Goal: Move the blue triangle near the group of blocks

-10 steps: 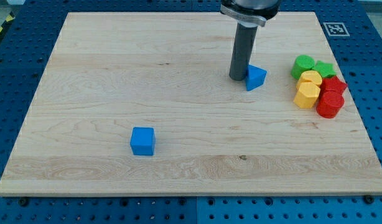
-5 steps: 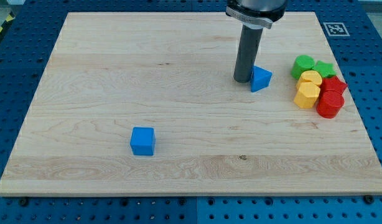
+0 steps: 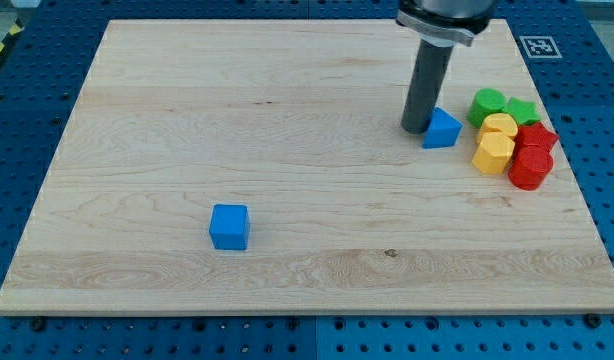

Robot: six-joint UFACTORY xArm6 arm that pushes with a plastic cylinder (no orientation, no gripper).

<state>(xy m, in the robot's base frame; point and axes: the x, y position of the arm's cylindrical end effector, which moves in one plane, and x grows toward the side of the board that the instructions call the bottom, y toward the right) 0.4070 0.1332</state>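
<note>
The blue triangle [image 3: 443,129] lies on the wooden board [image 3: 287,150] at the view's upper right. My tip [image 3: 416,128] touches its left side. Just right of the triangle, a small gap away, sits the group of blocks: two green blocks [image 3: 487,104] [image 3: 522,110], two yellow blocks [image 3: 500,126] [image 3: 493,153] and two red blocks [image 3: 537,137] [image 3: 531,167]. The rod rises from the tip out of the view's top.
A blue cube [image 3: 229,226] lies alone at the board's lower left. A black-and-white marker [image 3: 536,45] sits at the board's top right corner. Blue perforated table surrounds the board.
My tip has slid to the view's right and pushed the blue triangle with it, closer to the group of blocks. The other blocks have not moved.
</note>
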